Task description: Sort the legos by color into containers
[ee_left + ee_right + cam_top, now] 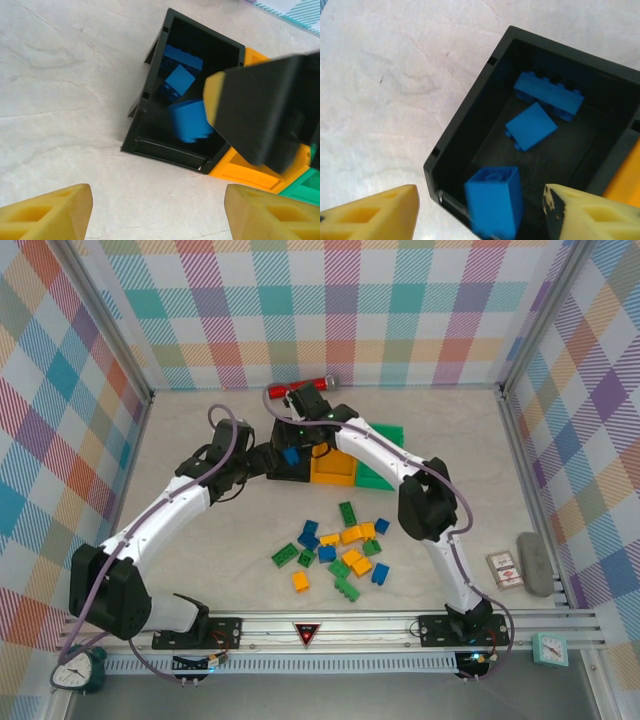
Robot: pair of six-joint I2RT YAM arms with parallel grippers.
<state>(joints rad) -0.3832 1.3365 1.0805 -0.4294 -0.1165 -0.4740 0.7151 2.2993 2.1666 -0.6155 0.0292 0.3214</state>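
**Surface** [470,460]: pale and marbled. It carries everything you work with.

**Containers:** three in a row at upper centre of the top view, walls touching: black bin [285,470], orange bin [333,470], green bin [385,472]. The black bin already holds two blue bricks [549,95] lying on its floor.

**Right hand** [480,205]: poised over the black bin, fingers apart, clamped on nothing.

**Left hand** [157,205]: just left of the black bin in the top view, fingers apart and empty.

**Legos** [340,555]: a loose pile of blue, green and yellow-orange mixed, at the centre of the top view and well apart from the bins. Most of your sorting looks still ahead.

**Blue brick** [495,202]: blurred and loose between the right hand's fingers, touching neither. It sits over the black bin's corner at the bottom of the right wrist view.

**Hazards, as judged:**
- The brick sits close to the rim, so it may clip the wall and bounce out onto the surface.
- Your two hands crowd the same bin, so a hasty pull-back could knock them together or shove the row.
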